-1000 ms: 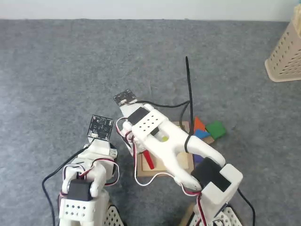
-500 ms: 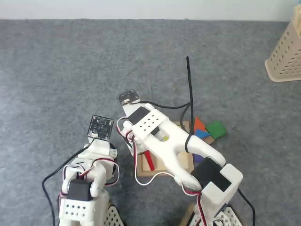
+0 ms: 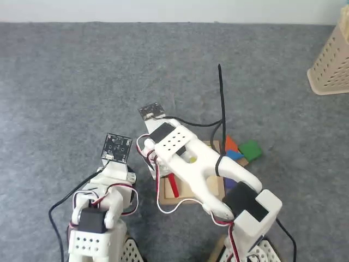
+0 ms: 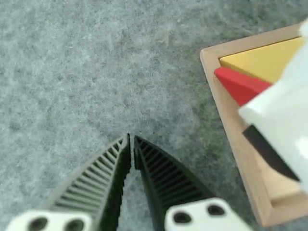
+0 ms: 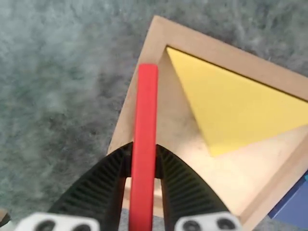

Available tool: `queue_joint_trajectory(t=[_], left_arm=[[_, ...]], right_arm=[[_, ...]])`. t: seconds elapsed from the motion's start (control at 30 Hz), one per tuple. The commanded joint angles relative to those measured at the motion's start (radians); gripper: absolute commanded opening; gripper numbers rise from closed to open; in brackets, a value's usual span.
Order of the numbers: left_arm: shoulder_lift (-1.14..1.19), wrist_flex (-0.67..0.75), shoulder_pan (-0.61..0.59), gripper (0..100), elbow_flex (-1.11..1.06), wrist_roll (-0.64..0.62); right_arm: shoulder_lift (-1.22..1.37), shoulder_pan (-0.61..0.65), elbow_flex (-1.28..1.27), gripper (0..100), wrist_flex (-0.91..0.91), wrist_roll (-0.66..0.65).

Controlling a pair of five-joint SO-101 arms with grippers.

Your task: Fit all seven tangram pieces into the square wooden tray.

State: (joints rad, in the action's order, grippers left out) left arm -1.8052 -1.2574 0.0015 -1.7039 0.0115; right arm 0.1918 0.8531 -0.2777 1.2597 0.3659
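Red and thin, painted wood by the look: tangram piece [image 5: 147,96], clamped on edge in the right end effector [image 5: 144,147], hanging across the rim of the square wooden tray [image 5: 216,53] on the side toward the left arm, close to a corner. Probably light, stiff and hard, with smooth painted faces, so apt to slide or swivel in a loose pinch. Best taken across the two broad faces near the middle, much as now, and tipped flat before letting go, never dropped on edge. Already flat inside the tray: yellow triangle [image 5: 226,106], one tip toward that same corner, bare wood between it and the red piece. Loose on the grey felt bench [image 4: 72,72], just beyond the tray's right side in the high view: orange piece [image 3: 230,144], blue piece [image 3: 234,155] and green piece [image 3: 250,149], huddled close together. Left end effector [image 4: 131,142] closed tip to tip on nothing, low over the felt just beside the tray's corner. Compared with a second ago: right wrist drifted slightly rightward in the high view, red piece hardly shifted; left arm unmoved; loose pieces and tray exactly where they lay.
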Motion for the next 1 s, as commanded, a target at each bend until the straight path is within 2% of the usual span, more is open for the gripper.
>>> queue_joint_trajectory(t=[0.0,0.13,0.37,0.57,0.83,0.97], left_arm=[[-0.021,-0.006,-0.006,1,0.019,-0.005],[-0.021,-0.006,-0.006,1,0.019,-0.005],[-0.021,-0.006,-0.006,1,0.019,-0.005],[-0.021,-0.006,-0.006,1,0.019,-0.005],[-0.021,-0.006,-0.006,1,0.019,-0.005],[-0.021,-0.006,-0.006,1,0.019,-0.005]], right_arm=[[-0.019,-0.005,0.035,0.9,0.005,0.006],[-0.019,-0.004,0.043,2.2,0.008,0.006],[-0.019,-0.004,0.051,13.8,0.038,0.006],[-0.031,-0.013,0.052,13.7,0.038,0.005],[-0.174,-0.171,0.035,13.7,0.079,0.005],[-0.193,-0.182,0.008,13.6,0.070,0.005]])
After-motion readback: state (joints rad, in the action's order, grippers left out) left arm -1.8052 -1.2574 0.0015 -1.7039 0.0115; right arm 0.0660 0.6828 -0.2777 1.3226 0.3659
